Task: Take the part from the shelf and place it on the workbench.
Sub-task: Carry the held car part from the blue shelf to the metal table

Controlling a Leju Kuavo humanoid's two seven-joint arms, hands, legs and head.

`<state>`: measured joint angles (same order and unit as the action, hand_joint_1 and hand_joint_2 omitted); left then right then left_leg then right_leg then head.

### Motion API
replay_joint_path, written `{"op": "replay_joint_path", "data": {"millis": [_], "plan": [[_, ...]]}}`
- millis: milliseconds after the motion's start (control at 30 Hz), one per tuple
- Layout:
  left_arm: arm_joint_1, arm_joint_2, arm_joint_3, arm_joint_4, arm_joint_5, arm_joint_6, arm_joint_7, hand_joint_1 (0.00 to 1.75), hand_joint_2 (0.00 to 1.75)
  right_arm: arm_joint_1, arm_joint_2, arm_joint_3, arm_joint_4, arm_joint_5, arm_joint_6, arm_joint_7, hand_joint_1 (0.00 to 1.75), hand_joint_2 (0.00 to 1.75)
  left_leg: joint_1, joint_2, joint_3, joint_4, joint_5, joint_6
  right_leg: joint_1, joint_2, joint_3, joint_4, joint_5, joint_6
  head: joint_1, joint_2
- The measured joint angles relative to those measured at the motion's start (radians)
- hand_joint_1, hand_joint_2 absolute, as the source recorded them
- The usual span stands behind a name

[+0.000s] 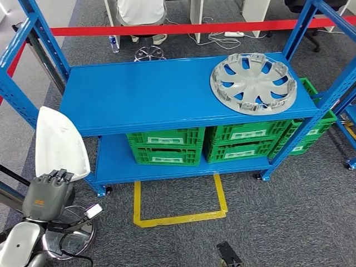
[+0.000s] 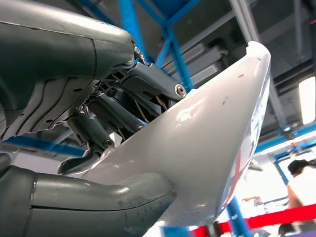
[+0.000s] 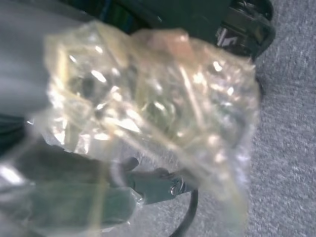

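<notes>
Part: we see one white curved shell (image 1: pixel 59 142), smooth and glossy, held up at the left of the head view, off the shelf and just beside its left end; in the left wrist view the same part (image 2: pixel 209 148) shows a few small dark specks on its surface
Left hand: we find our left hand (image 1: pixel 46 192) below the part, gripping its lower edge; in the left wrist view the dark fingers (image 2: pixel 111 111) press on one face of the shell and the thick grey thumb (image 2: pixel 93 197) lies against the other, so the part is pinched between them
Right hand: in the right wrist view we see crinkled clear plastic (image 3: pixel 149 103) in front of the hand, blurred; we cannot tell how its fingers lie
Shelf: one blue metal shelf (image 1: pixel 138 94) with two decks stands on grey carpet
Wheel cover: one silver wheel cover (image 1: pixel 253 82) lies flat at the right end of the upper deck
Crates: we see green crates (image 1: pixel 168 146) in stacks of two on the lower deck, side by side
Floor mark: one yellow taped outline (image 1: pixel 180 203) lies on the carpet in front of the shelf
Barrier: one red tape (image 1: pixel 189 28) runs behind the shelf; a seated person (image 1: pixel 141 14) is beyond it
</notes>
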<state>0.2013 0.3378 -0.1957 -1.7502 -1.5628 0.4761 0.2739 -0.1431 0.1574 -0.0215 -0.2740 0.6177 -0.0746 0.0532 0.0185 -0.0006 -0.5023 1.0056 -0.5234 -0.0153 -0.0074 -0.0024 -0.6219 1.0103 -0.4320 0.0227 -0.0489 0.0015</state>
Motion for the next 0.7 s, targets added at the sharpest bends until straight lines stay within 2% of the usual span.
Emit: {"op": "replay_joint_path", "data": {"millis": [33,67,100,167,200,233,267,300,333,367,400,433,467,500,533,567,600,667,700], "plan": [[0.006,0.0,0.008,-0.003,0.002,0.0,0.0,1.75,1.75,0.001,0.0,0.001,0.0,0.0,0.001,0.002,0.0,0.0,0.001,0.001,-0.008,-0.004,0.006,0.009,-0.001,0.0,-0.009,0.005,-0.008,0.006,0.001,0.0],[0.012,0.0,0.015,-0.006,0.004,-0.001,0.0,1.75,1.75,0.001,0.0,0.002,0.0,-0.001,0.002,0.004,0.0,0.0,0.002,0.003,-0.019,-0.008,0.014,0.019,-0.002,0.001,-0.023,0.024,-0.034,0.012,0.003,0.0],[0.016,-0.001,0.021,-0.009,0.006,-0.002,-0.001,1.75,1.75,0.001,0.0,0.004,0.0,-0.001,0.003,0.005,0.0,0.0,0.002,0.005,-0.03,-0.011,0.023,0.029,-0.003,0.001,-0.038,0.062,-0.077,0.015,0.005,0.0],[0.02,-0.003,0.031,-0.013,0.01,-0.006,-0.003,1.75,1.75,-0.001,0.0,0.006,0.0,-0.001,0.004,0.009,0.0,0.0,-0.003,0.006,-0.054,-0.01,0.043,0.041,-0.004,0.001,-0.066,0.183,-0.174,0.019,0.008,0.0],[0.021,-0.003,0.033,-0.014,0.012,-0.009,-0.004,1.75,1.75,-0.003,0.0,0.007,0.0,-0.001,0.004,0.01,0.0,0.0,-0.005,0.006,-0.066,-0.01,0.053,0.043,-0.004,0.001,-0.071,0.241,-0.196,0.02,0.008,0.0],[0.023,-0.004,0.036,-0.014,0.012,-0.011,-0.005,1.75,1.75,-0.004,0.0,0.008,0.0,-0.001,0.004,0.012,0.0,0.0,-0.008,0.007,-0.078,-0.009,0.063,0.044,-0.003,0.001,-0.067,0.279,-0.193,0.02,0.008,0.0],[0.026,-0.005,0.039,-0.015,0.013,-0.013,-0.005,1.75,1.75,-0.005,0.0,0.008,0.0,-0.001,0.005,0.014,0.0,0.0,-0.011,0.007,-0.09,-0.008,0.073,0.044,-0.003,0.001,-0.049,0.286,-0.166,0.017,0.008,0.0],[0.029,-0.006,0.043,-0.016,0.014,-0.014,-0.006,1.75,1.75,-0.006,0.0,0.009,0.0,-0.001,0.006,0.014,0.0,0.0,-0.014,0.007,-0.101,-0.008,0.084,0.044,-0.002,0.001,-0.016,0.261,-0.131,0.013,0.008,0.0],[0.034,-0.007,0.048,-0.018,0.016,-0.014,-0.006,1.75,1.75,-0.008,0.0,0.01,0.0,-0.001,0.007,0.015,0.0,0.0,-0.016,0.007,-0.111,-0.008,0.094,0.042,0.0,0.002,0.032,0.205,-0.105,0.006,0.008,0.0],[0.039,-0.007,0.055,-0.02,0.018,-0.014,-0.006,1.75,1.75,-0.011,0.0,0.012,-0.002,-0.001,0.007,0.016,0.0,0.0,-0.018,0.007,-0.119,-0.007,0.103,0.039,0.003,0.002,0.093,0.125,-0.1,-0.002,0.008,0.0],[0.044,-0.008,0.062,-0.023,0.021,-0.013,-0.006,1.75,1.75,-0.013,0.001,0.014,-0.003,-0.001,0.008,0.016,0.0,0.0,-0.02,0.007,-0.124,-0.007,0.113,0.034,0.005,0.002,0.146,0.044,-0.111,-0.007,0.007,0.0],[0.048,-0.008,0.068,-0.026,0.023,-0.012,-0.006,1.75,1.75,-0.016,0.001,0.015,-0.005,-0.001,0.009,0.016,0.0,0.0,-0.02,0.008,-0.128,-0.008,0.123,0.029,0.008,0.002,0.184,-0.018,-0.128,-0.012,0.007,0.0],[0.051,-0.008,0.074,-0.029,0.025,-0.012,-0.007,1.75,1.75,-0.019,0.002,0.016,-0.007,-0.002,0.01,0.017,0.0,0.0,-0.019,0.008,-0.132,-0.011,0.135,0.023,0.011,0.003,0.201,-0.056,-0.139,-0.014,0.007,0.0],[0.054,-0.008,0.079,-0.031,0.027,-0.012,-0.009,1.75,1.75,-0.02,0.003,0.017,-0.007,-0.002,0.011,0.018,0.0,0.0,-0.018,0.008,-0.136,-0.015,0.148,0.017,0.011,0.002,0.197,-0.07,-0.136,-0.016,0.007,0.0],[0.056,-0.008,0.082,-0.033,0.029,-0.012,-0.011,1.75,1.75,-0.02,0.005,0.019,-0.007,-0.002,0.012,0.02,0.0,0.0,-0.016,0.007,-0.142,-0.016,0.146,0.011,0.01,0.001,0.189,-0.072,-0.124,-0.021,0.008,0.0],[0.06,-0.007,0.085,-0.034,0.031,-0.012,-0.012,1.75,1.75,-0.02,0.006,0.02,-0.007,-0.003,0.013,0.021,0.0,0.0,-0.014,0.006,-0.15,-0.007,0.123,0.005,0.009,-0.001,0.179,-0.073,-0.111,-0.028,0.008,0.0],[0.063,-0.007,0.088,-0.035,0.032,-0.013,-0.014,1.75,1.75,-0.019,0.007,0.021,-0.007,-0.004,0.014,0.022,0.0,0.0,-0.013,0.004,-0.158,0.021,0.08,0.0,0.007,-0.004,0.166,-0.074,-0.096,-0.035,0.007,0.0],[0.066,-0.006,0.092,-0.036,0.033,-0.013,-0.015,1.75,1.75,-0.019,0.009,0.024,-0.008,-0.005,0.016,0.023,0.0,0.0,-0.009,0.004,-0.175,0.131,-0.034,-0.01,0.007,-0.007,0.136,-0.068,-0.07,-0.045,0.004,0.0],[0.066,-0.007,0.094,-0.036,0.033,-0.013,-0.015,1.75,1.75,-0.019,0.01,0.024,-0.008,-0.005,0.016,0.023,0.0,0.0,-0.007,0.004,-0.18,0.196,-0.066,-0.015,0.008,-0.008,0.117,-0.063,-0.058,-0.046,0.003,0.0]]}}
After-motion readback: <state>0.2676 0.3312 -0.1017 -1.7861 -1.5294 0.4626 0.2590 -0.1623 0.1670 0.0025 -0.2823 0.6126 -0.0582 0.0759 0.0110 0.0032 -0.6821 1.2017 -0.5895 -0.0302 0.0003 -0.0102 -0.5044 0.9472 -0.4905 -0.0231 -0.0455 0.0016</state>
